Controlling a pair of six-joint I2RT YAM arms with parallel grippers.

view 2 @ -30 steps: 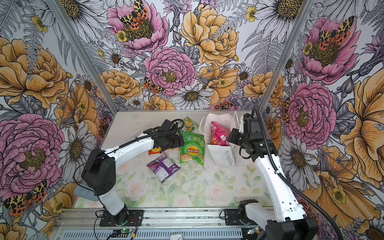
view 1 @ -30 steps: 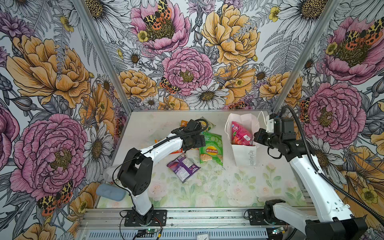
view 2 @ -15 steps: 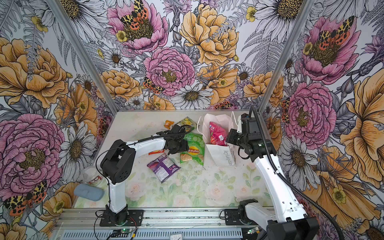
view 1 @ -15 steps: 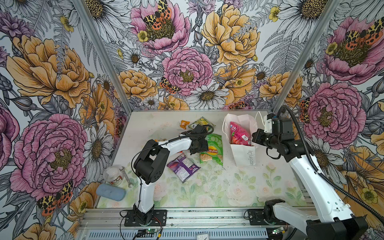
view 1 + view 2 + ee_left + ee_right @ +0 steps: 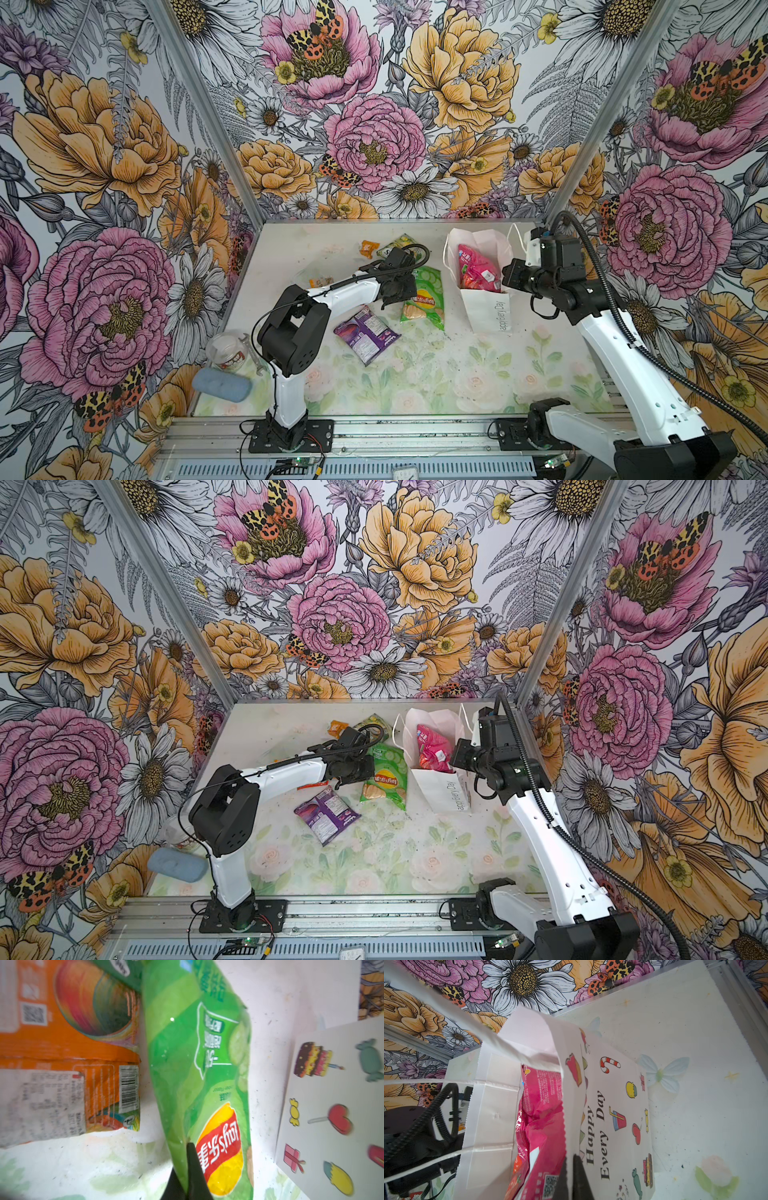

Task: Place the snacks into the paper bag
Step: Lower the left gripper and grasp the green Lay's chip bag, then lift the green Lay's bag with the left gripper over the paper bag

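Green crinkled foil, chips packet (image 5: 197, 1084): light, air-puffed, slippery, crushable; take it by the flat edge seam, where your left gripper (image 5: 186, 1167) is clamped on it. Paper bag (image 5: 612, 1105) stands just beyond the packet from that gripper, its thin rim pinched in your right gripper (image 5: 570, 1178), mouth seemingly half-filled by the pink packet (image 5: 542, 1115). Orange packet (image 5: 62, 1053) lies just beside the held one, opposite side; purple packet (image 5: 365, 332) on the near side of the wrist, clear.

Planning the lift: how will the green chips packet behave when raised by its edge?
Probably light: the green chips packet looks air-puffed. Pinched at one edge by the left gripper, it will likely dangle and swing. Its glossy film may slip.
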